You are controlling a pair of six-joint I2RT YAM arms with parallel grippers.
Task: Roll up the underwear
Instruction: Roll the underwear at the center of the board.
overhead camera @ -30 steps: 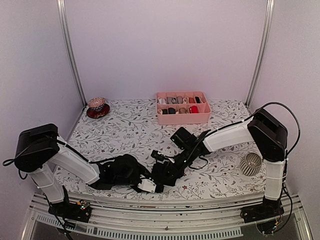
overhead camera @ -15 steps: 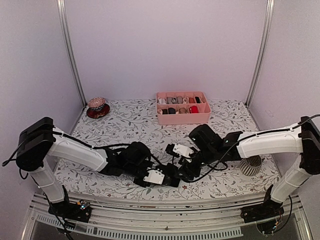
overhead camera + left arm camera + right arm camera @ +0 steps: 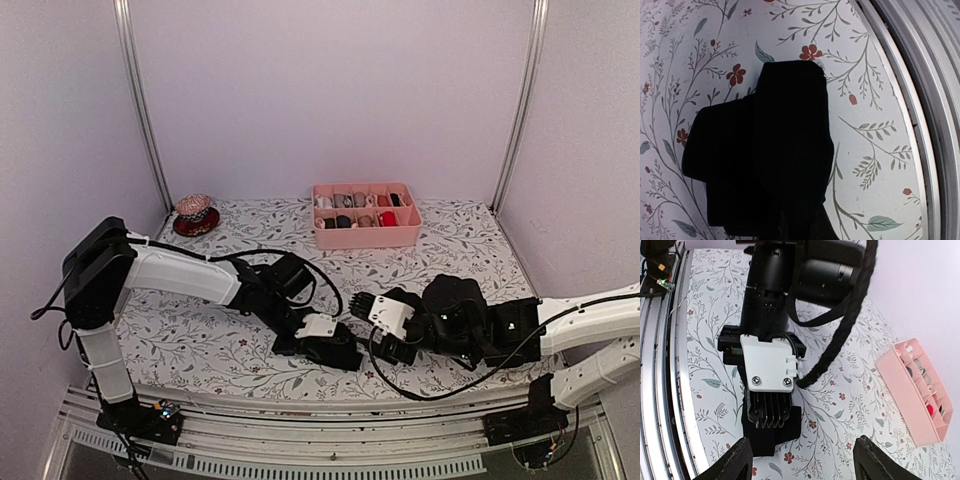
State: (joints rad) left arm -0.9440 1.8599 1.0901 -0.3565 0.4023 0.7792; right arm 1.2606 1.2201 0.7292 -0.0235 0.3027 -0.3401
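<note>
The underwear (image 3: 340, 353) is a small folded black bundle on the floral table near the front edge. It fills the middle of the left wrist view (image 3: 775, 150), and no waistband shows. My left gripper (image 3: 322, 338) comes in from the left, shut on the bundle's near end. In the right wrist view the left gripper (image 3: 767, 412) lies on top of the underwear (image 3: 782, 435). In its own view the left fingers are lost in the dark cloth. My right gripper (image 3: 368, 325) (image 3: 807, 465) stands open just right of the bundle, holding nothing.
A pink divided tray (image 3: 365, 238) (image 3: 910, 390) with small fabric bundles stands at the back centre. A red saucer with a patterned ball (image 3: 194, 213) sits at the back left. The metal front rail (image 3: 927, 100) (image 3: 662, 340) runs close beside the bundle. A black cable (image 3: 840, 335) loops over the left wrist.
The right gripper has opened, let go of the bundle and drawn back to the right. The left gripper has turned almost in place and stays shut on the underwear.
</note>
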